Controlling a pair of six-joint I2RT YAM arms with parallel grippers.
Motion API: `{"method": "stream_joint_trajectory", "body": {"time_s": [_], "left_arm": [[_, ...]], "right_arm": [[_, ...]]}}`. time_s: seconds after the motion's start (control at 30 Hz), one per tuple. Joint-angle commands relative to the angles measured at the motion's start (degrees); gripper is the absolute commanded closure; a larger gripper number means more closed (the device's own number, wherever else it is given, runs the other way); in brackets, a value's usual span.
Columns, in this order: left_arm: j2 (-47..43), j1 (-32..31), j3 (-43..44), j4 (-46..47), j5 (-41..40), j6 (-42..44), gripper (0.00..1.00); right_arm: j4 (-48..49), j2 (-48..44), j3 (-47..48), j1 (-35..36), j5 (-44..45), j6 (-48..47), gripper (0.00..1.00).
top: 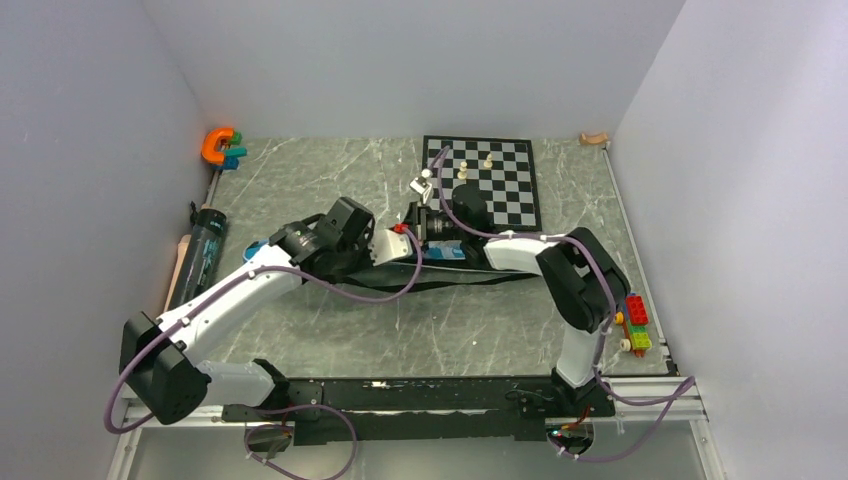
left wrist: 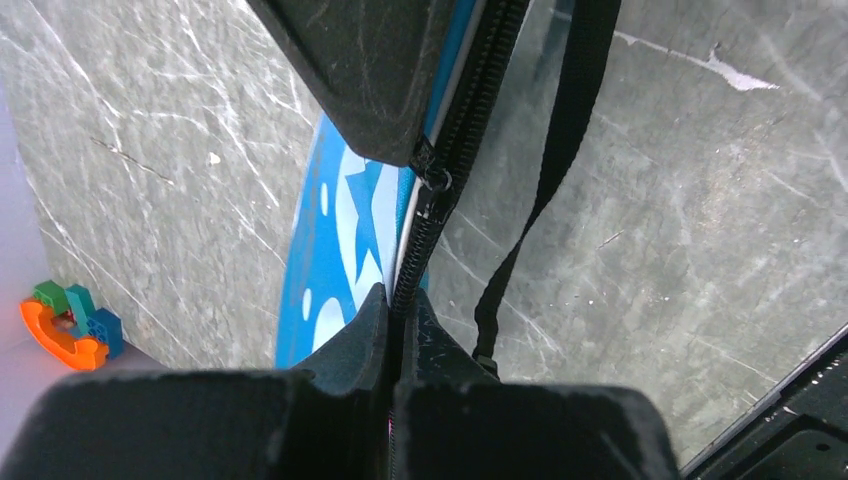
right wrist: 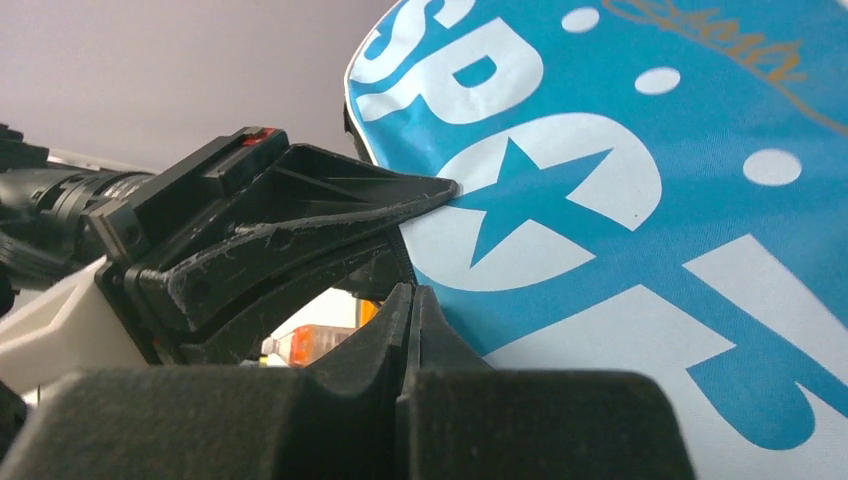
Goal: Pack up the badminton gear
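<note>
Racket bag (right wrist: 620,200): in the middle of the counter (top: 420,335), in front of the chessboard (top: 495,185), held by its zipper edge between both arms; blue side with the "SPORT" print turned toward the right wrist camera.
Left gripper (left wrist: 400,310): jaws clenched on the zipper band of the bag, near the zipper pull (left wrist: 432,177).
Right gripper (right wrist: 410,300): jaws clenched at the same edge, just beside the left ones; not possible to tell whether the pull itself is caught.
Inside the bag: hidden; no racket and no shuttlecock visible in any view, so perhaps packed, perhaps not.
Black tube (top: 205,250): lying at the left edge of the counter, close to the left end of the bag; content too dark to tell.
Risk, slipping: thin zipper band, easy to lose from the jaws if pulled too hard or at an angle.
Risk, jammed zipper: loose black strap (left wrist: 555,170) hanging beside the teeth, easy to catch in the slider.
Risk, collision: both grippers very close together, little room for any side move.
Risk, chess pieces (top: 463,172): standing just behind the grippers, easy to knock over with a wide swing.
</note>
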Motion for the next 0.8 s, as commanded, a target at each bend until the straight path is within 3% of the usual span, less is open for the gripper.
{"method": "stream_joint_trajectory", "body": {"time_s": [0.0,0.5,0.77], "left_arm": [[-1.81,1.75,6.87,-1.71,6.42,-0.84,1.0],[-2.57,8.76,11.28,-6.3,18.0,-1.86,1.0],[-1.98,12.68,12.08,-6.32,19.4,0.23,1.0]], "right_arm": [[-2.92,-5.31,-0.02,-1.75,2.47,-4.05,1.0],[-24.27,-14.68,4.09,-3.23,9.02,-21.4,1.0],[-34.55,-19.77,6.19,-4.1,12.42,-28.83,1.0]]}}
